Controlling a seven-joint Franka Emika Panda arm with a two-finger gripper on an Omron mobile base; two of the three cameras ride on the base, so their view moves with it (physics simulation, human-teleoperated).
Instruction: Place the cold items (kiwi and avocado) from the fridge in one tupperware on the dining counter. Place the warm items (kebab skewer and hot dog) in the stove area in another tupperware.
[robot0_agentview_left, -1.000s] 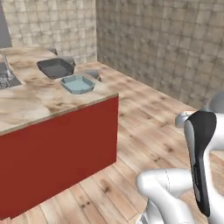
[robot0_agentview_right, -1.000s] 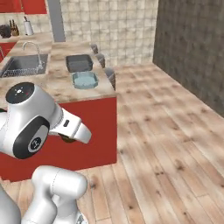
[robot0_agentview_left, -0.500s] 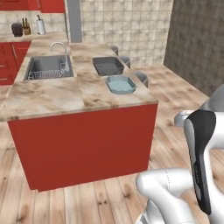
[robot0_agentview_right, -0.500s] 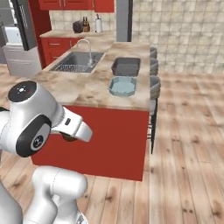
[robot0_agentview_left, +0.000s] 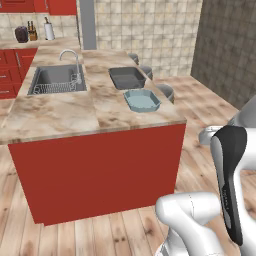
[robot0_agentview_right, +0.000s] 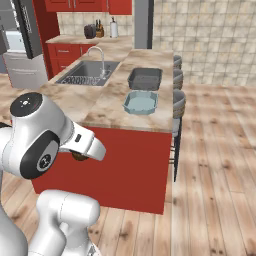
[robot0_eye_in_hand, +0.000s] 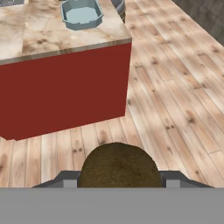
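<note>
1. Base has swung round since a second ago: the red island counter (robot0_agentview_left: 95, 165) was off at 9 o'clock in the left base view, now it sits square ahead at 12. That is camera motion; the containers have not moved on the top.
2. We are carrying the kiwi (robot0_eye_in_hand: 120, 165), brown and fuzzy, at 6 o'clock in the hand view. The gripper (robot0_eye_in_hand: 119, 177) is clamped on it, jaws partway apart around its width, unchanged over the last second. In the right base view a brown bit shows under the wrist (robot0_agentview_right: 80, 156).
3. Targets: the light blue tupperware (robot0_agentview_left: 142, 100) sits near the counter's 3 o'clock edge, the dark grey tupperware (robot0_agentview_left: 127, 77) just behind it at 12. Both look empty.
4. The sink (robot0_agentview_left: 56, 80) is at 10 o'clock, well apart from both.
5. Our read: transport leg nearly done, drop-off next. Arm is low, below the counter top, so it needs to lift before reaching over the blue one.
</note>
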